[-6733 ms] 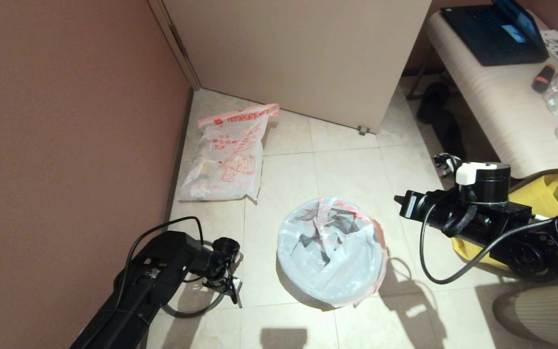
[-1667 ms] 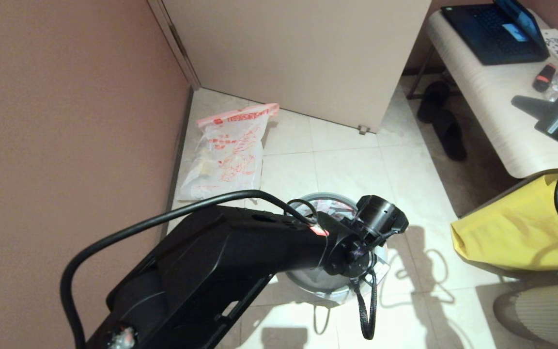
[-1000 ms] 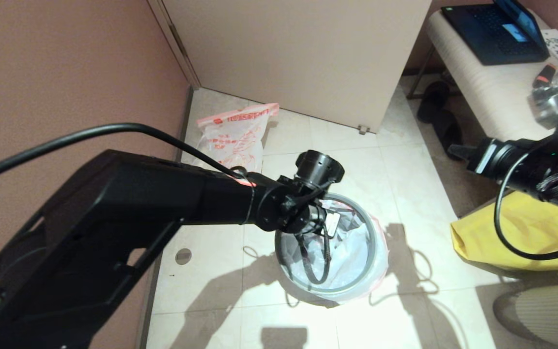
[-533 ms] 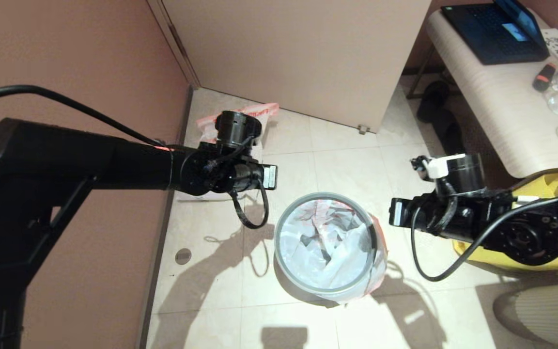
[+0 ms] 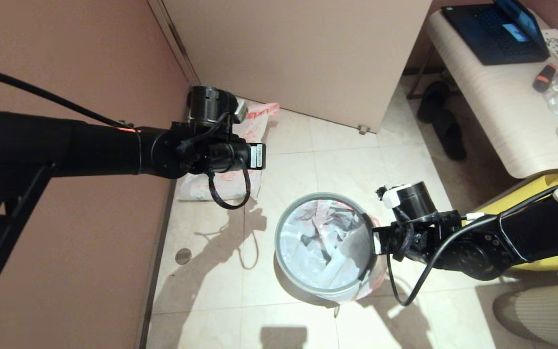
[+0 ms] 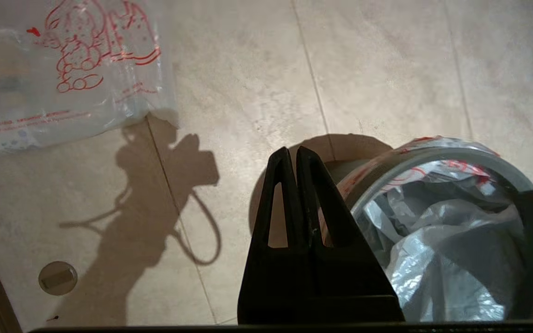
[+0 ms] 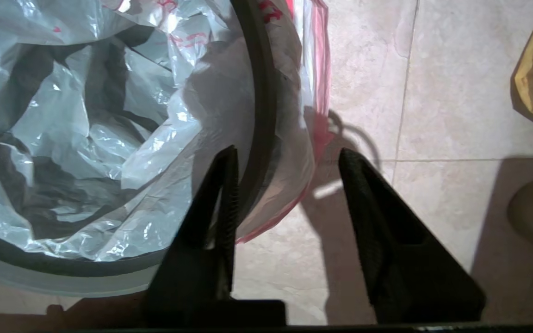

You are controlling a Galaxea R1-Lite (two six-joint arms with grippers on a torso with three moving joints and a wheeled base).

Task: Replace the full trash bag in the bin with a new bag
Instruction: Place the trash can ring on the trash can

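The bin (image 5: 325, 247) is seen nearest, standing on the tiled floor (image 5: 347, 165), lined with the new bag (image 5: 320, 242), whose pink band hangs outside, below the grey ring (image 5: 284, 264). At its right rim the right gripper (image 7: 287, 159) is held with jaws parted, one finger inside the ring, one outside. Farther left, the left gripper (image 6: 293, 155) is raised above the floor, jaws closed on nothing. Beyond it, the full trash bag (image 5: 252, 123) lies on the floor by the wall.

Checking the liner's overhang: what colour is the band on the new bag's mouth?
Pink, on the new bag, clearest in the right wrist view.
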